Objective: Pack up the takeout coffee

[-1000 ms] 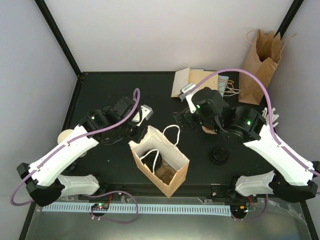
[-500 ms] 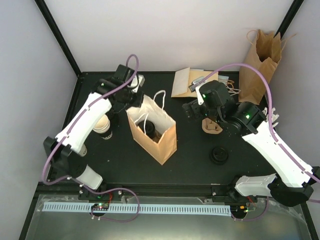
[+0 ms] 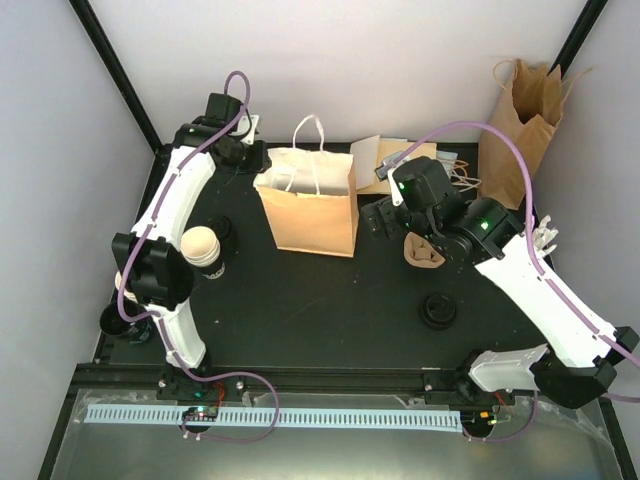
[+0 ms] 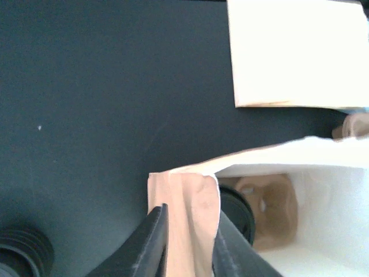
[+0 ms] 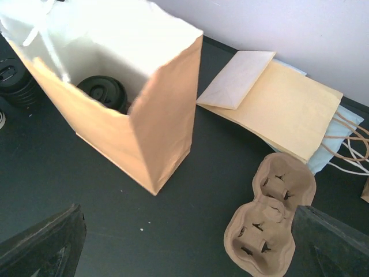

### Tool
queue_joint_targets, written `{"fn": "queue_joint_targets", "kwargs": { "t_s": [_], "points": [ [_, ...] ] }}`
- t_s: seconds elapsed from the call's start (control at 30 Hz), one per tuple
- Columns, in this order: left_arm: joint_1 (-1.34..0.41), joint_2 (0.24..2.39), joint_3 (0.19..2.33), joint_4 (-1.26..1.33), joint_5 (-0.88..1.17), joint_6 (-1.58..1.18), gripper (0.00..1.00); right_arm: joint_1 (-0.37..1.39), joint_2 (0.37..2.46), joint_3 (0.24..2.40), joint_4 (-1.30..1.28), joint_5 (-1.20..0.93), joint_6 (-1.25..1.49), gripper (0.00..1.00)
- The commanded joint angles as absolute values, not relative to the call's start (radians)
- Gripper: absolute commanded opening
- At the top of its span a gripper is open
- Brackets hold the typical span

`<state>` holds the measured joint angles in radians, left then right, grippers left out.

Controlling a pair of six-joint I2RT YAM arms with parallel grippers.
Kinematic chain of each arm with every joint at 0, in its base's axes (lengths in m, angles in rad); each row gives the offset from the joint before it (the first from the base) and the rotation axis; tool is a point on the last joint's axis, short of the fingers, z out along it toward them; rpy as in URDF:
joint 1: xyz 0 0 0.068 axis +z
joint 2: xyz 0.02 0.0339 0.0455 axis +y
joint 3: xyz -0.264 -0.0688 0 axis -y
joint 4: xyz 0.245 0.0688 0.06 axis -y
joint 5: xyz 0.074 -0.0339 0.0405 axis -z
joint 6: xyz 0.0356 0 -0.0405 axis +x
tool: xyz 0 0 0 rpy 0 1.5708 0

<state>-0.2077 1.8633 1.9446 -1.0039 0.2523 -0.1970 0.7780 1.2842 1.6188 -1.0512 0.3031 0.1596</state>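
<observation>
One coffee cup point(image 5: 101, 92) sits inside the upright paper bag point(image 5: 155, 133) at the far side of the bench point(image 3: 330, 300), its rim corner pinched by the left fingers point(image 4: 154, 242), the right fingers point(image 5: 40, 245) spread and empty, while another coffee cup point(image 3: 200, 245) stands at the left, so packing seems only partly done.

One coffee cup point(image 5: 102, 92) stands upright inside the paper bag point(image 5: 155, 133). Only its round black lid shows, just beside the fingertips of the left gripper point(image 4: 189, 242). Another cream-white cup point(image 3: 201, 246) sits well apart from this gripper, on its near-left side; I cannot tell its pose.
</observation>
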Motion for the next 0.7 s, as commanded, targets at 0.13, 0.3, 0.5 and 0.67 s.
{"fn": "queue_joint_targets", "kwargs": {
  "t_s": [0.13,0.3,0.5,0.67],
  "points": [
    [-0.207,1.765,1.947,-0.98,0.368,-0.224,0.61,0.772,1.305,1.635,-1.047,0.348,0.215,1.0],
    [-0.207,1.633,1.913,-0.963,0.366,-0.224,0.85,0.772,1.289,1.631,-1.045,0.405,0.229,1.0],
    [-0.206,1.462,1.788,-0.915,0.329,-0.22,0.99,0.772,1.267,1.604,-1.048,0.459,0.259,1.0],
    [-0.206,1.36,1.71,-0.899,0.342,-0.221,0.99,0.772,1.263,1.581,-1.05,0.466,0.297,1.0]
  ]
}}
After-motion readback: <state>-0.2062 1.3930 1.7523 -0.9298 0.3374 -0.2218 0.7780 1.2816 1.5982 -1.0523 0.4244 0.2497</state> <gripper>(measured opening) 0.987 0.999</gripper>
